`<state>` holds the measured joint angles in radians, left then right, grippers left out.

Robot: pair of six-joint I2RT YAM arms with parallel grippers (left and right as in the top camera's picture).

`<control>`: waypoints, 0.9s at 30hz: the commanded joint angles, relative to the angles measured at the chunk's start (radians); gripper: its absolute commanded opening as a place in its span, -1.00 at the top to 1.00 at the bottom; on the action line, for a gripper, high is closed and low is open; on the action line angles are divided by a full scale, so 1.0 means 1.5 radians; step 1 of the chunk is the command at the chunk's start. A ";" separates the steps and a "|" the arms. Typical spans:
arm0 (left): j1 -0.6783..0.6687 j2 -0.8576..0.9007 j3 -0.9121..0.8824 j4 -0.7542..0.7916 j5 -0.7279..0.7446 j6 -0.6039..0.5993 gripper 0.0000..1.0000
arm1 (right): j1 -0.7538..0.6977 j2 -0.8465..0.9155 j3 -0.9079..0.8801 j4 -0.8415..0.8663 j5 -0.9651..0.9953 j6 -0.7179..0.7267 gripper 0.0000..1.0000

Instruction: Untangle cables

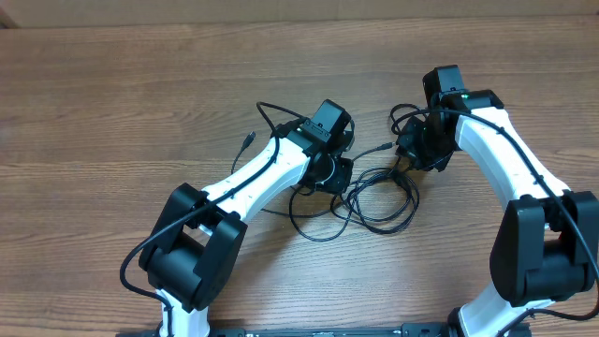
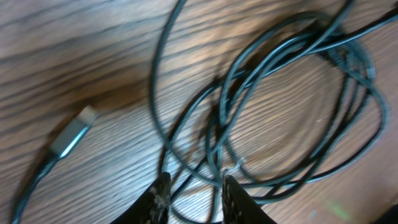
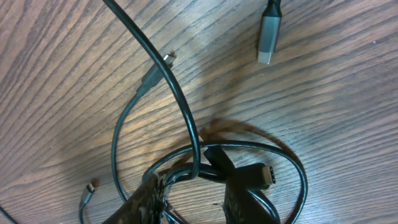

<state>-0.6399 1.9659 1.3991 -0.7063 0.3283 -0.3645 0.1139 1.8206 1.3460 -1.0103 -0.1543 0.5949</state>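
The cables (image 1: 379, 198) lie as a tangle of thin black loops on the wooden table between my two arms. My left gripper (image 1: 333, 174) hangs over the tangle's left side. In the left wrist view my left gripper (image 2: 196, 184) is open, and a few strands (image 2: 214, 155) cross the gap between its fingers. My right gripper (image 1: 413, 155) is over the tangle's upper right. In the right wrist view my right gripper (image 3: 194, 186) is open astride looped strands (image 3: 186, 171), which press against its left finger (image 3: 152, 190). A USB-C plug (image 3: 264, 175) rests by its right finger.
Loose ends spread outward: a silver plug (image 2: 74, 132) left of the loops, a grey plug (image 3: 268, 38) and a small plug (image 3: 166, 59) farther off, and one end (image 1: 246, 140) toward the table's left. Bare wood (image 1: 112, 103) surrounds the tangle.
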 commanded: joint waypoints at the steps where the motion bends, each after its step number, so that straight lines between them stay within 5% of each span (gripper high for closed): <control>1: -0.003 0.008 -0.004 0.019 0.065 0.008 0.42 | 0.003 -0.007 -0.002 0.003 -0.010 -0.001 0.40; 27: -0.088 0.051 -0.004 0.094 -0.138 0.024 0.64 | 0.003 -0.007 -0.196 0.184 -0.058 0.004 0.40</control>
<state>-0.7715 2.0232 1.3991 -0.5613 0.1967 -0.3561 0.1139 1.8206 1.0649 -0.7380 -0.2325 0.5987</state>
